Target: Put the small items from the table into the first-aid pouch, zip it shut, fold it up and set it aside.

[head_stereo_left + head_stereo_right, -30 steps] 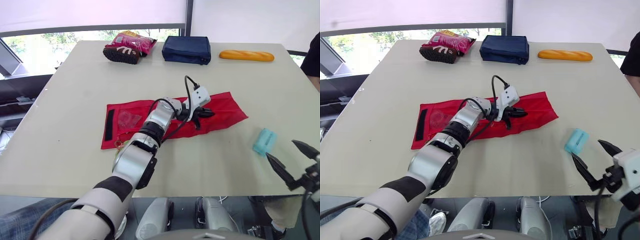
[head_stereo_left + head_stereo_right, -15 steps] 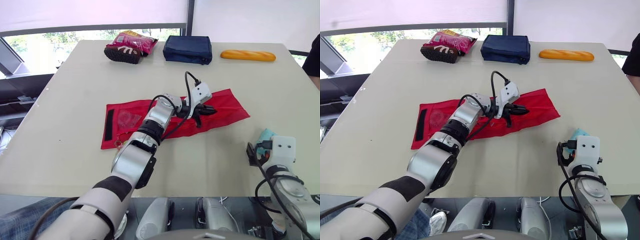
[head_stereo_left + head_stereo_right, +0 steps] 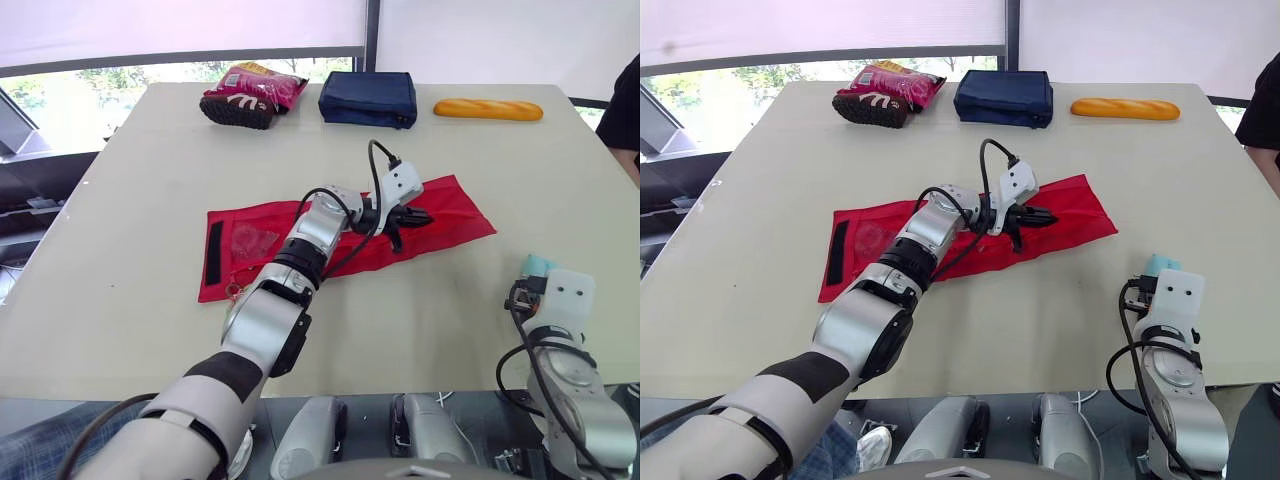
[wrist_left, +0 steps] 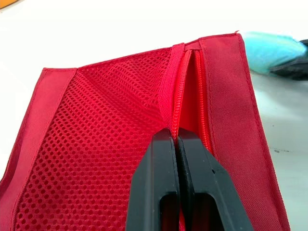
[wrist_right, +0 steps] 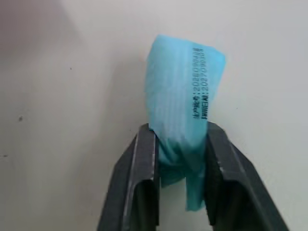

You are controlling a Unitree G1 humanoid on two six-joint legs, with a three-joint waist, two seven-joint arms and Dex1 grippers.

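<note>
The red first-aid pouch (image 3: 300, 245) lies unfolded across the middle of the table (image 3: 120, 200). My left gripper (image 3: 415, 216) rests on its right half. In the left wrist view its fingers (image 4: 159, 173) are pinched together on the zipper edge (image 4: 180, 91) beside the mesh pocket (image 4: 96, 144). A light-blue packet (image 5: 185, 96) lies near the table's front right corner (image 3: 535, 264). My right gripper (image 5: 178, 132) is shut on the packet's near end, and the packet bulges between the fingers.
At the far edge sit a navy bag (image 3: 368, 98), a bread loaf (image 3: 488, 109), and a pink snack packet (image 3: 262, 84) on a brown item (image 3: 238, 108). A person's dark sleeve (image 3: 625, 100) shows at the right. The pouch's left end carries a black strip (image 3: 214, 250).
My right gripper came in from beyond the table's front right edge, settled over the light-blue packet and closed on it. The left gripper has stayed on the pouch.
</note>
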